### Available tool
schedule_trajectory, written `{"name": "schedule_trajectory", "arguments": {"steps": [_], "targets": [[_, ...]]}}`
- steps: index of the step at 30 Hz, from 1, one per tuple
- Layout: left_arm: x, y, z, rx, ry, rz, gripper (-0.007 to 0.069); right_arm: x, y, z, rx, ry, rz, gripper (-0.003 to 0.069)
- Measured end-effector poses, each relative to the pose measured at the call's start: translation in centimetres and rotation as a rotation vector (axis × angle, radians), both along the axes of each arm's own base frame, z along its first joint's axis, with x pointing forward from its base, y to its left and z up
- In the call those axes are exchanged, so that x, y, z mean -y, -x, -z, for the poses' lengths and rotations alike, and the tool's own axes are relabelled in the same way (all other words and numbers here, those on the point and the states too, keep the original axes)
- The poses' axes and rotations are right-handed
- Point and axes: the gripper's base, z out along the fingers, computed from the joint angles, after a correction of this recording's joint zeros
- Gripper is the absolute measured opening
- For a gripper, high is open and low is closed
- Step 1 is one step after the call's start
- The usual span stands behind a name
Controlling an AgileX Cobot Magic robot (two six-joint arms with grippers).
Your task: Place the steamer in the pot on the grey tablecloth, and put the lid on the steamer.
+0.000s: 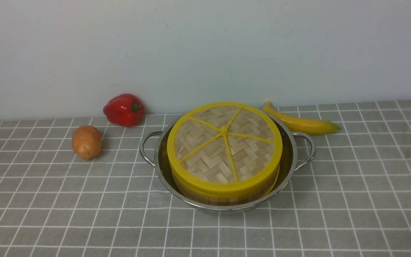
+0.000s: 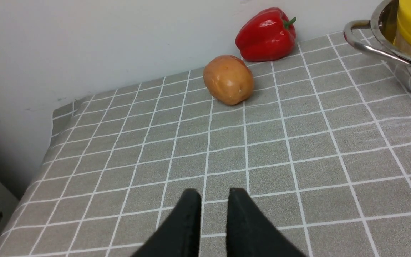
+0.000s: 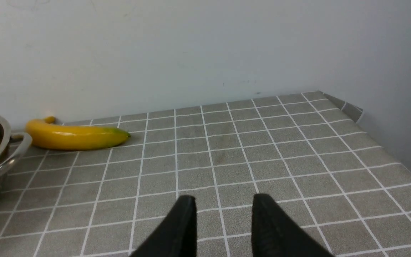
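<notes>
- Nearest the left gripper [image 2: 214, 194], only bare grey tablecloth [image 2: 298, 150] lies beneath its tips; the jaws stand a little apart and pinch nothing; ahead of it sits a potato [image 2: 228, 79], a red bell pepper [image 2: 266, 34] beyond that
- The right gripper [image 3: 223, 201] is likewise spread and empty; a banana [image 3: 75, 137] lies well ahead, off to its side
- Well clear of both tools, the pot [image 1: 162, 162] rests on the cloth with the steamer [image 1: 223, 198] inside it and the lid [image 1: 225, 144] on top; both placements look done, so nothing seems left beyond keeping clear
- The stack is round, with no long axis; it sits slightly tilted, the lid's face tipped toward the front camera; the pot's handles point left and right
</notes>
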Motion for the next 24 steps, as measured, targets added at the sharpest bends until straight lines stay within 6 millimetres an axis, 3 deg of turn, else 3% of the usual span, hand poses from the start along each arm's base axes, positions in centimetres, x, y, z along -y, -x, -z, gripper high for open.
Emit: {"name": "schedule_trajectory", "arguments": {"steps": [24], "targets": [[0.0,0.0,0.0,0.0,0.0,0.0,0.0153,0.0,0.0,0.01,-0.001,0.001,0.0,0.024]]}}
